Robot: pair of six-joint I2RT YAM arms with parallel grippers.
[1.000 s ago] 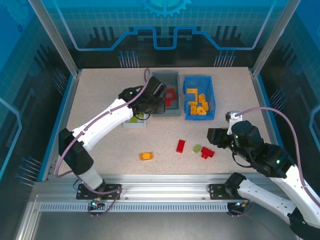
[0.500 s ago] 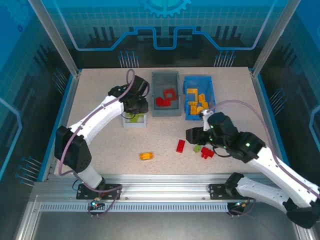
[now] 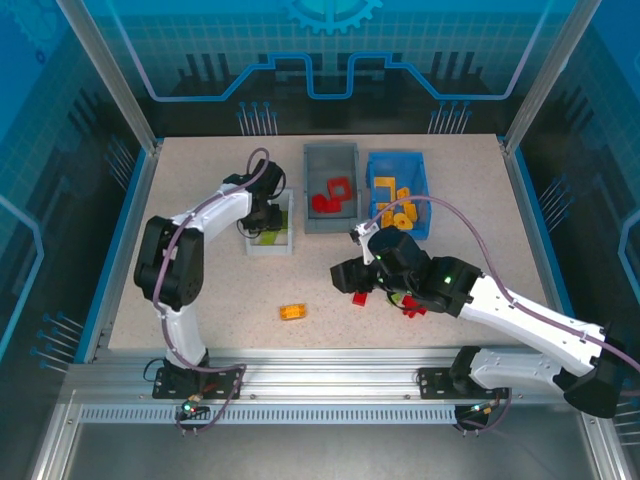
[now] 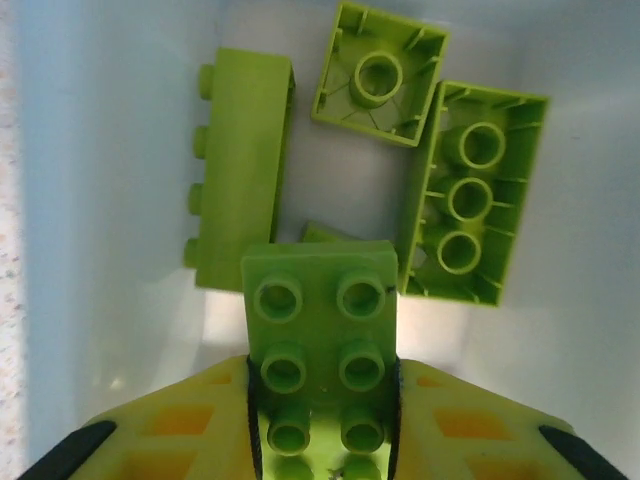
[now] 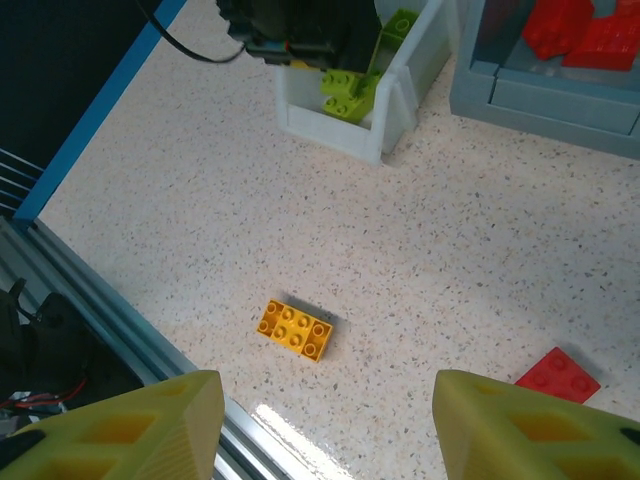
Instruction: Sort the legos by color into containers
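Green brick held over the white bin while the right arm reaches in across the bench

The green brick (image 4: 320,320), studs up, is pinched between the left fingers (image 4: 170,430) over the white bin (image 4: 100,150), where other green bricks (image 4: 245,170) lie loose; a second ago this arm was over the grey bin (image 3: 330,226) with its red pieces, and it has since pulled back leftward to the white one. The right fingers (image 5: 130,430) stand spread above the bench (image 5: 470,250), with an orange brick (image 5: 295,330) and a red brick (image 5: 557,378) below them; that arm was drawn back at the right side and now stretches left in front of the blue bin (image 3: 372,190). The orange brick has not moved
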